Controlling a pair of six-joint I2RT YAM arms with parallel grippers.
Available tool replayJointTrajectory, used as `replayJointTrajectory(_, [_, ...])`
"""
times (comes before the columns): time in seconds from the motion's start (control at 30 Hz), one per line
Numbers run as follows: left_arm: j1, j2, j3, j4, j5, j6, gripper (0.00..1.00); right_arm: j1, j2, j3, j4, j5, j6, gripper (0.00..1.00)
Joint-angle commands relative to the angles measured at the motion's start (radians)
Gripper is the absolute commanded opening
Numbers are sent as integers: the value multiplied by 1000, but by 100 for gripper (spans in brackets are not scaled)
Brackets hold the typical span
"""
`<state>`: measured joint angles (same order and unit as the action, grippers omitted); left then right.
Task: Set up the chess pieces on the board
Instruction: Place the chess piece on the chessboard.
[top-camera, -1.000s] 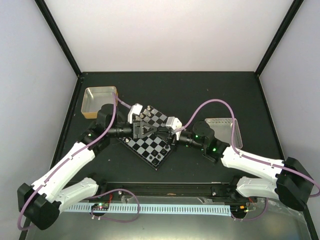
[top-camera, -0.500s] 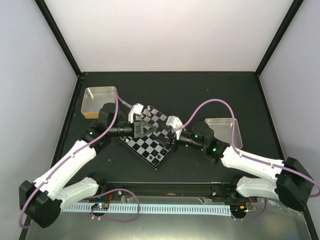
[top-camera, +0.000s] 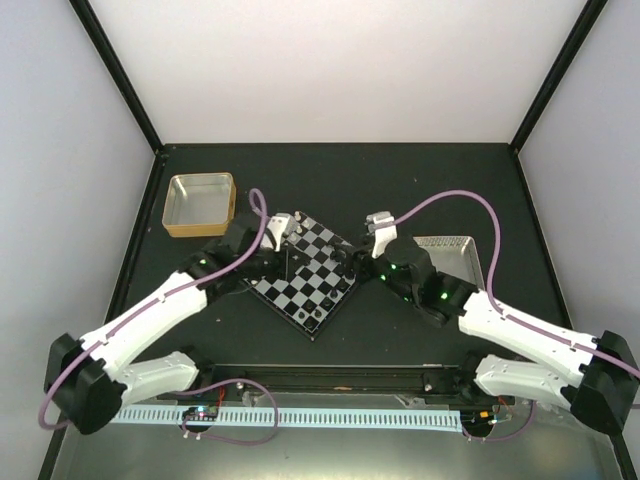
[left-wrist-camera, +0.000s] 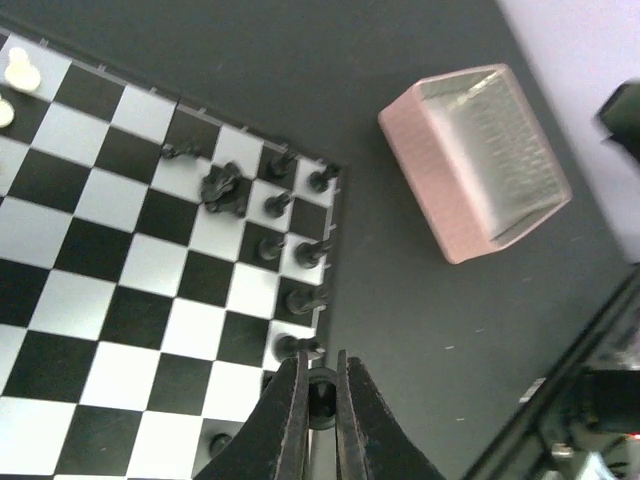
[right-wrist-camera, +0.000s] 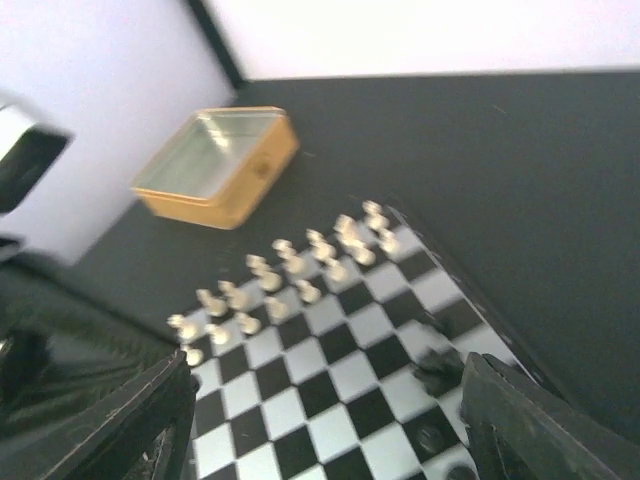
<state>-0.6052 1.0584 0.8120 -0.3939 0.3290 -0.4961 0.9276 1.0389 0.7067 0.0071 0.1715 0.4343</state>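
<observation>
a black piece (left-wrist-camera: 320, 386) sits pinched between the tips of the left gripper (left-wrist-camera: 319, 368), whose fingers are pressed together on it low over the edge squares of the board (left-wrist-camera: 150, 250). just beyond those fingertips the other black pieces (left-wrist-camera: 290, 255) stand in a ragged double column along that edge, and further on lies a dark clump (left-wrist-camera: 224, 188) (possibly tipped over, hard to tell). the grip looks meant to seat this piece in a free square beside its fellows. the right gripper (right-wrist-camera: 330, 400) hangs above the board with fingers spread wide and nothing between them, the white pieces (right-wrist-camera: 290, 270) ranked well past its tips. a pink-rimmed tray (left-wrist-camera: 475, 160) lies beyond the left fingers and a gold tray (right-wrist-camera: 215, 165) beyond the right ones, all on a matte black table (top-camera: 420, 180) boxed in by pale walls (top-camera: 330, 70).
</observation>
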Motion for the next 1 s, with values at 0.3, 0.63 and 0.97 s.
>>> replayJointTrajectory(0.3, [-196, 247, 43, -63, -284, 59, 2, -79, 94, 43, -352, 225, 392, 74])
replayJointTrajectory(0.63, [-250, 364, 21, -26, -314, 36, 1, -81, 105, 45, -345, 203, 382, 74])
replayJointTrajectory(0.97, [-262, 450, 28, -8, -334, 47, 2, -82, 109, 45, -352, 207, 385, 74])
